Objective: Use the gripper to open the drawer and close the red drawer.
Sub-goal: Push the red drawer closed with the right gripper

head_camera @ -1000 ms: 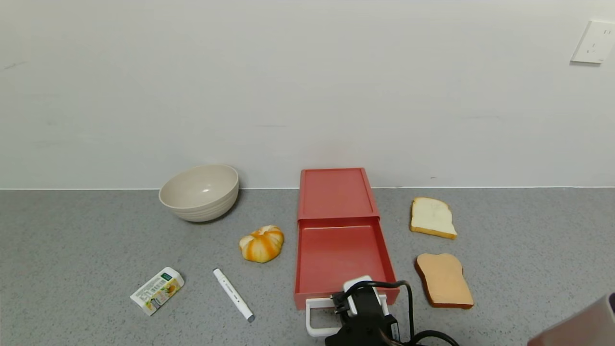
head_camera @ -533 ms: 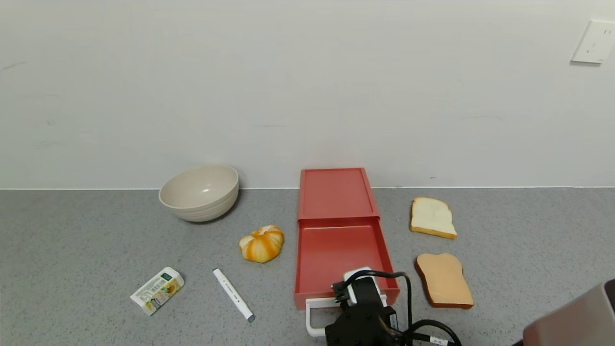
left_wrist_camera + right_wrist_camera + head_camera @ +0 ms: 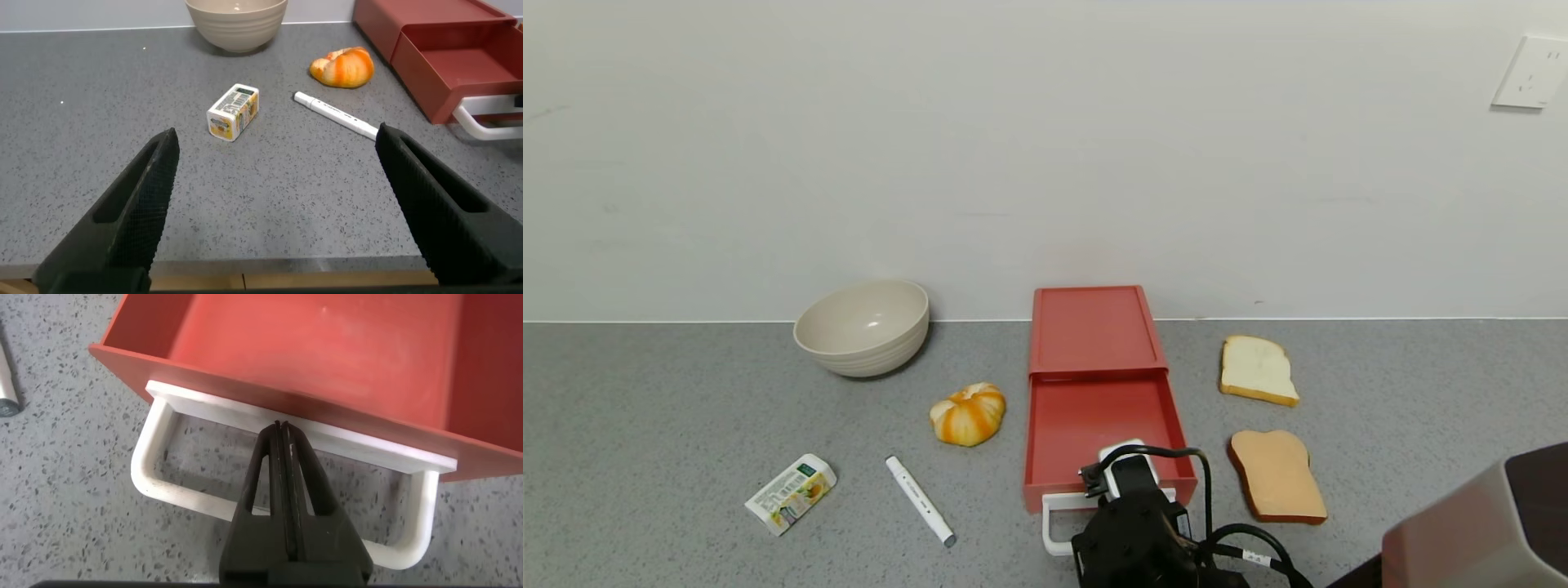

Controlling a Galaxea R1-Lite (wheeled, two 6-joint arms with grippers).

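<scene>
We see the red drawer (image 3: 1104, 433) pulled out, tray bare — right gripper (image 3: 282, 433) clenched, tips inside the white handle (image 3: 176, 492); bowl (image 3: 862, 326) bare; left gripper (image 3: 274, 196) spread wide.

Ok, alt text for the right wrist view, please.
The right gripper, fingers shut together, points through the white loop handle at the front of the open red drawer, whose tray is empty. Grey speckled counter lies beneath.
</scene>
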